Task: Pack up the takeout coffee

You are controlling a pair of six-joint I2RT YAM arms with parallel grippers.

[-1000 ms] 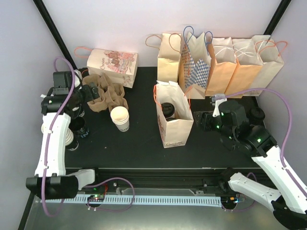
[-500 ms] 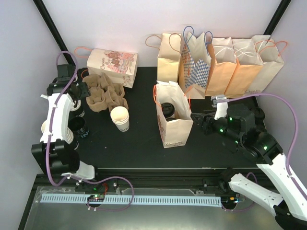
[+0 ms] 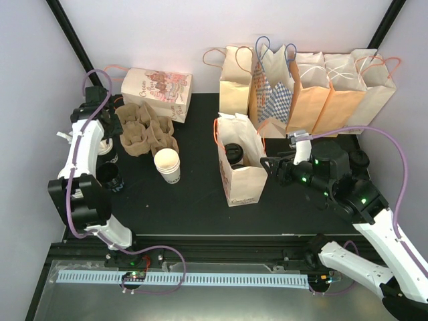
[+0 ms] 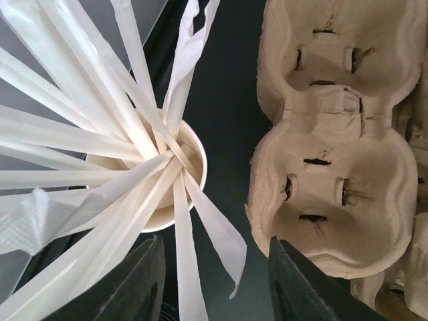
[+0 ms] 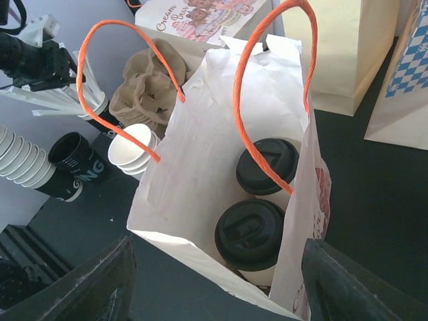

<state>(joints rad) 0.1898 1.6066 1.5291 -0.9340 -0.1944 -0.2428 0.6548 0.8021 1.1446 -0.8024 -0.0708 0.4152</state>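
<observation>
**Takeout coffee already bagged, just ahead of the open right hand**

Ahead of and below the right hand (image 3: 271, 165): the takeout coffee (image 5: 249, 234), two capped paper cups standing upright side by side inside the white bag (image 5: 200, 154) with orange handles. Right hand spread wide, gripping nothing, just beside the bag's wall. Left hand (image 4: 217, 271) part-way apart, clamping nothing, poised above a cup of wrapped straws (image 4: 167, 174), with the pulp carrier (image 4: 334, 154) off to one side of it.

Handling, as judged: probably light to moderate in weight, depending on fill. Thin paper wall, easily crushed. Glossy lid, apt to slip or pop off under a pinch. Best taken gently around the paper wall below the lid and kept upright. Bag soft, liable to buckle if nudged.

Compared with a second earlier: right hand now close to the bag, formerly slightly farther from it. Left hand gone from over the pulp carrier to over the straws. Coffee and bag unmoved.
</observation>
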